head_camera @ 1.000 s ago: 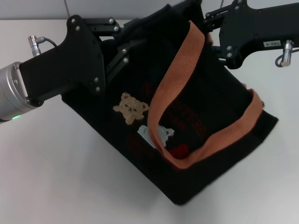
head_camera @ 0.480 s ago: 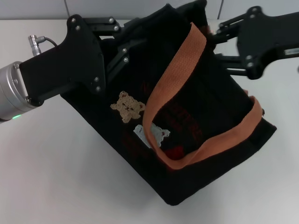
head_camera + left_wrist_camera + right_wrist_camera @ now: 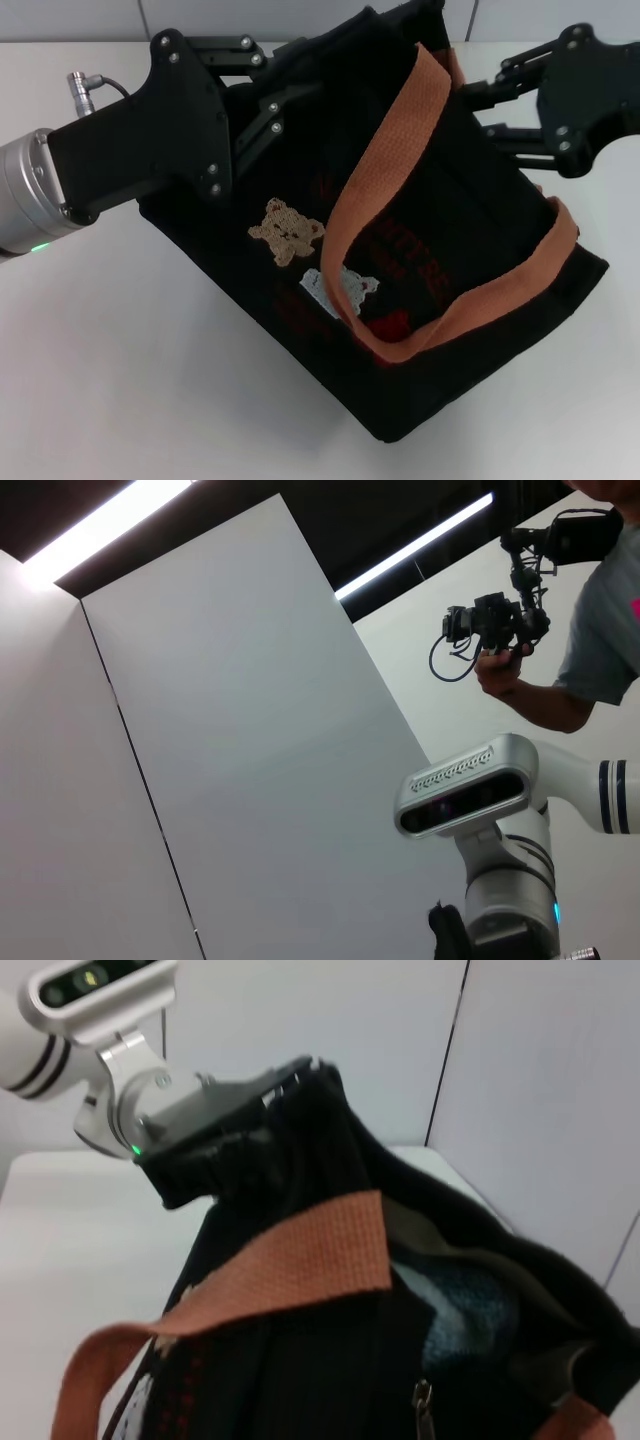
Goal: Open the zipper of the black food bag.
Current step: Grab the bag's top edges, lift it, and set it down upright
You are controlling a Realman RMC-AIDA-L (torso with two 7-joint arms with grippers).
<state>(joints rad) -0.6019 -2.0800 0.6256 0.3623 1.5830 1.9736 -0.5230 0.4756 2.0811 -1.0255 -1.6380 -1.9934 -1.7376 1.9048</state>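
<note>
The black food bag [image 3: 420, 250] stood tilted on the white desk [image 3: 120, 380], its orange-brown handles [image 3: 390, 180] draped over the front with the bear patches [image 3: 287, 231]. The left hand [image 3: 275, 85] was clamped narrowly on the bag's upper far corner. The right hand [image 3: 478, 108] sat at the bag's opposite top edge with its fingers spread, gripping nothing visible. In the right wrist view the zipper [image 3: 424, 1400] pull hung beside the gaping mouth showing greyish lining [image 3: 460, 1310].
</note>
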